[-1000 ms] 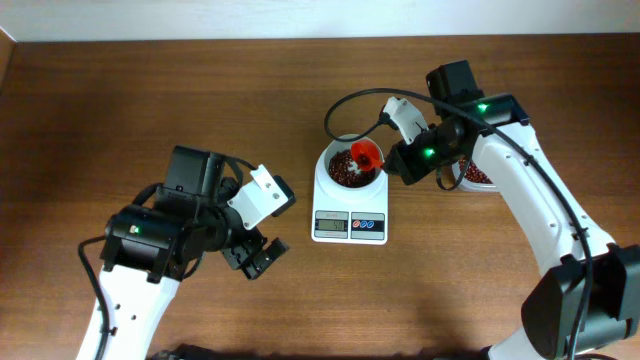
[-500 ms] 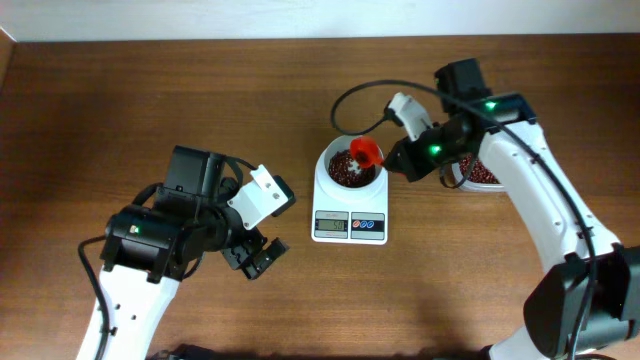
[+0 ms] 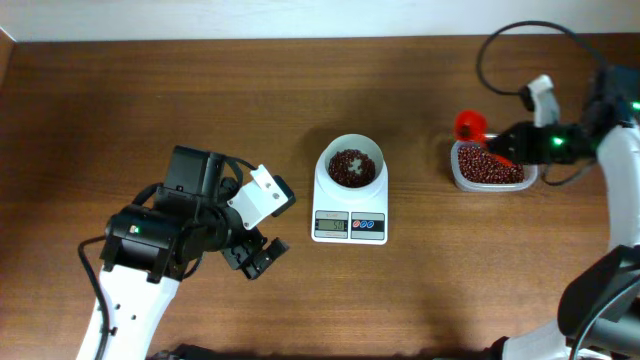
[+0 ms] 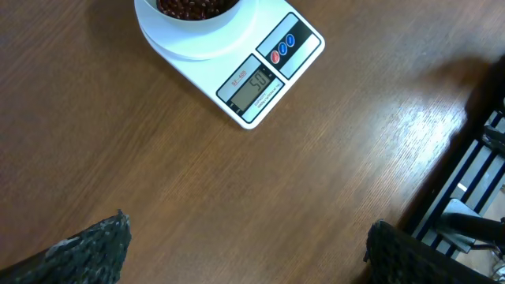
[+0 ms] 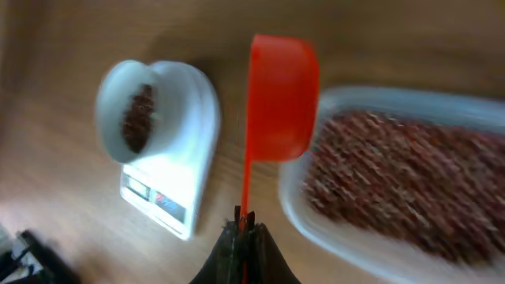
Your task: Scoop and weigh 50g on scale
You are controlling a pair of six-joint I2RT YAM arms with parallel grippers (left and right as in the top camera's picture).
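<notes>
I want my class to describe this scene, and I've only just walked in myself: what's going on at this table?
Beans are being weighed out. The right gripper is shut on the handle of a red scoop, held at the edge of a clear tub of red-brown beans; the scoop looks empty. The scale sits mid-table with a white bowl of beans on it, and its display seems to read 50. The left gripper hangs open off to the side, holding nothing.
</notes>
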